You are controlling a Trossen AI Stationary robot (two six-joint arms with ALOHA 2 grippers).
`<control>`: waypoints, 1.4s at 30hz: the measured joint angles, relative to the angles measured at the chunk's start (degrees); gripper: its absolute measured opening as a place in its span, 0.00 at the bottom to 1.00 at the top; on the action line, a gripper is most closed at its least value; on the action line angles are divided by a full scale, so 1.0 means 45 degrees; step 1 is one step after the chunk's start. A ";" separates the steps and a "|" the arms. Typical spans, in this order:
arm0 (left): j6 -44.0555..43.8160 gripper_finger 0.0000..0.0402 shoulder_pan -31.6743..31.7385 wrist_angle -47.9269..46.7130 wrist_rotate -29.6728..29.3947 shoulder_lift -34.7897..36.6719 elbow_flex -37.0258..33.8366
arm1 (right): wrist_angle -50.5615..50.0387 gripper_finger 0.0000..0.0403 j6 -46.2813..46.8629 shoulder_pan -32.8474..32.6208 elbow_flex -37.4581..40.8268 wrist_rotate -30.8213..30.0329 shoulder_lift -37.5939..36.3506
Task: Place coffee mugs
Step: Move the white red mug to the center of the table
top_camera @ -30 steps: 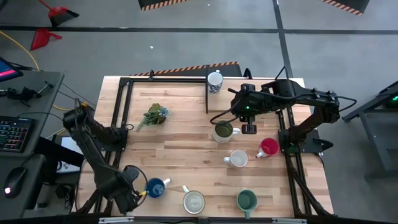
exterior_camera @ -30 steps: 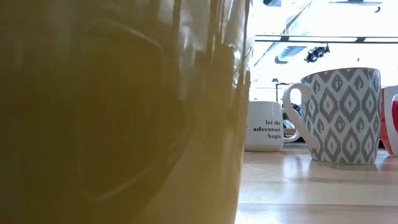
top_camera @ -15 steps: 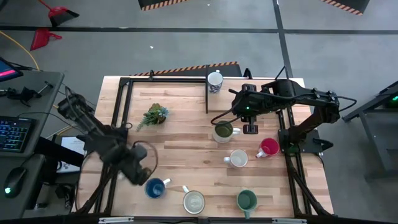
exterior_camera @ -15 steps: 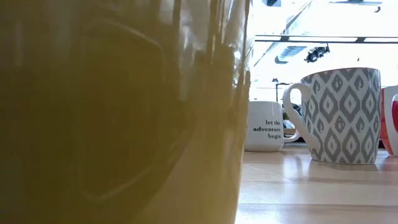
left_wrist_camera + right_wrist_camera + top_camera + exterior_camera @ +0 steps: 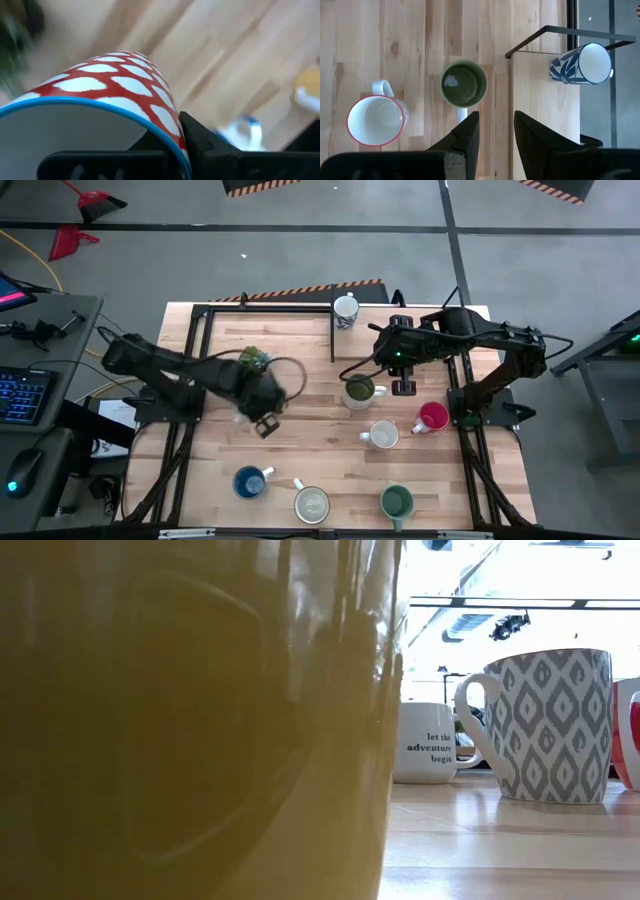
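Red-patterned mug (image 5: pixel 115 80) clamped in the left gripper (image 5: pixel 262 408) over the table (image 5: pixel 300 430).
Right gripper (image 5: pixel 402 380), jaws parted and empty, hangs beside the olive mug (image 5: pixel 358 391).

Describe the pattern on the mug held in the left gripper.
Red with white leaf-shaped spots and a blue rim on the held mug; the left wrist view shows it best.

Two dark jointed arms, black cables, angular black fingers (image 5: pixel 462 137).
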State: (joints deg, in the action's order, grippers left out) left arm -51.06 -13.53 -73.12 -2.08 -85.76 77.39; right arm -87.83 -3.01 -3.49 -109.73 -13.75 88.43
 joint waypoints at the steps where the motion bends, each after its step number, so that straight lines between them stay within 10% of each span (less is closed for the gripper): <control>1: 0.0577 0.02 0.0235 0.0001 -0.0149 -0.0352 0.0466 | -0.0022 0.26 0.0000 0.0000 0.0000 0.0004 0.0001; 20: 0.6583 0.02 0.1438 -0.0340 0.0005 -0.7504 0.7416 | -0.0403 0.26 -0.0005 0.0001 0.0000 -0.0758 0.0001; 42: 0.7430 0.02 0.1221 0.0430 0.0478 -0.9728 0.8790 | -0.0303 0.26 0.0036 0.0005 0.0000 -0.0822 0.0002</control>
State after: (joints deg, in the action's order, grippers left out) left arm -17.63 -8.03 -71.18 0.07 -129.53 116.95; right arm -89.19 -2.84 -3.46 -109.73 -17.45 88.44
